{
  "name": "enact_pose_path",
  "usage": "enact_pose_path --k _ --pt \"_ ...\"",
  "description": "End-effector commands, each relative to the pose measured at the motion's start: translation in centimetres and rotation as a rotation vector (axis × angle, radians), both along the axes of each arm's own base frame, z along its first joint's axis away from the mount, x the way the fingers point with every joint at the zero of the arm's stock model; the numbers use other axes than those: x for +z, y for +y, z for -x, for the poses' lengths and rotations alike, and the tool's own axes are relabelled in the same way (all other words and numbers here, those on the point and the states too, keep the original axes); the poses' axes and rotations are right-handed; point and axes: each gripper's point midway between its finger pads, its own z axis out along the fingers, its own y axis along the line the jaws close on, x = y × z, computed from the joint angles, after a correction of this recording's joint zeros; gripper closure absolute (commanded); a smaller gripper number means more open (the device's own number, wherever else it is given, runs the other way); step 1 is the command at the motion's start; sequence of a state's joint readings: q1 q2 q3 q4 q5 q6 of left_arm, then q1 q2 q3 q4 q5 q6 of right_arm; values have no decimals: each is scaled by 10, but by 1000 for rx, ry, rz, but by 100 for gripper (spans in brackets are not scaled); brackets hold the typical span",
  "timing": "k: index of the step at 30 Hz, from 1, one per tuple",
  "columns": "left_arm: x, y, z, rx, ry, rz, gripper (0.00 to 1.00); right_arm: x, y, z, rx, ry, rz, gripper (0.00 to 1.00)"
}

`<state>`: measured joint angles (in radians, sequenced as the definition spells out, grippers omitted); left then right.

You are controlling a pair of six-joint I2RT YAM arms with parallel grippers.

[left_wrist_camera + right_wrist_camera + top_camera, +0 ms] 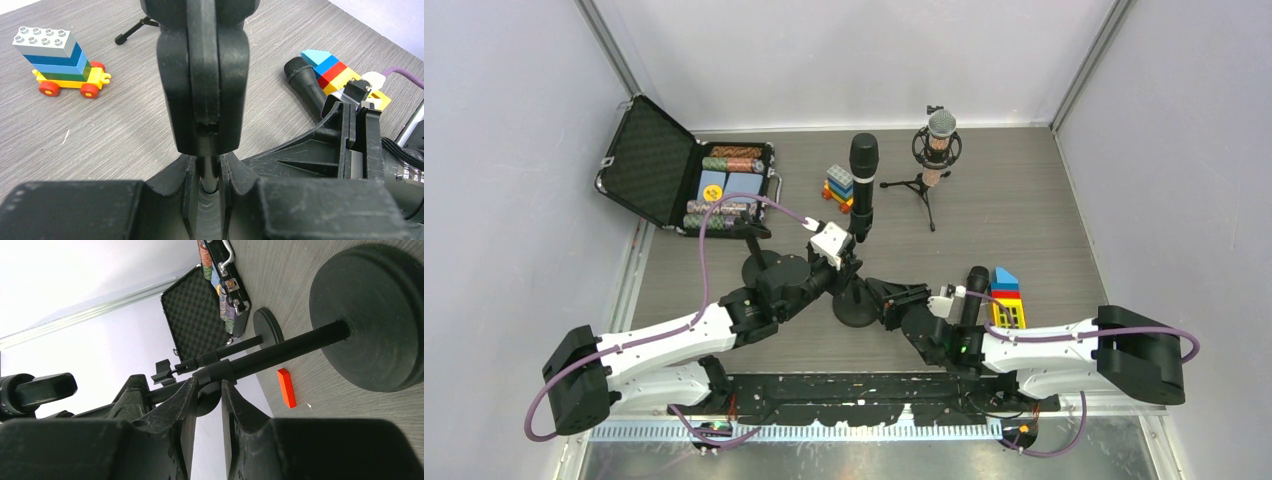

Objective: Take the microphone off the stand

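Your left jaws pinched the mic (864, 175) low, above the stand (855, 308); your right jaws clamped its pole (290, 347). A crooked pull risked jamming the clip (202, 75) and tipping the stand.

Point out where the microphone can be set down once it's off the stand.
Best: the bare table on the right, bordered by the tripod microphone, the right wall and the block stack. Smaller: the strip between the case and the left arm. Crowded: the centre, around the stand base.
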<state>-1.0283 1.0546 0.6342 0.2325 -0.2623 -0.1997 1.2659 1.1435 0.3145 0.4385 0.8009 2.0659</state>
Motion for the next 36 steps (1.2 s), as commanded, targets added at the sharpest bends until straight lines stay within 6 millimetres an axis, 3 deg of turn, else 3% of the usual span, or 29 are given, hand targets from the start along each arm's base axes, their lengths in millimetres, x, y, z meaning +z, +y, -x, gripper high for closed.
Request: enact_pose_path --k 1,3,9,25,28,32,36 --pt "19 -2 -3 8 -30 25 100 34 -5 -10 -112 100 -397 83" --pt "19 -3 -3 7 -28 25 100 36 -4 -10 -110 88 -395 85" --pt "17 -3 -2 4 -23 29 100 39 1 -9 -91 85 -385 64" --pt "15 0 -1 11 -21 29 100 38 12 -5 -48 121 -370 66" --pt "15 1 -1 14 -22 28 100 39 12 -5 -49 117 -376 69" --pt "14 2 -1 16 -24 25 100 38 10 -6 -60 106 -365 88" --pt "14 3 -2 18 -25 25 100 46 10 -8 -58 57 -326 94"
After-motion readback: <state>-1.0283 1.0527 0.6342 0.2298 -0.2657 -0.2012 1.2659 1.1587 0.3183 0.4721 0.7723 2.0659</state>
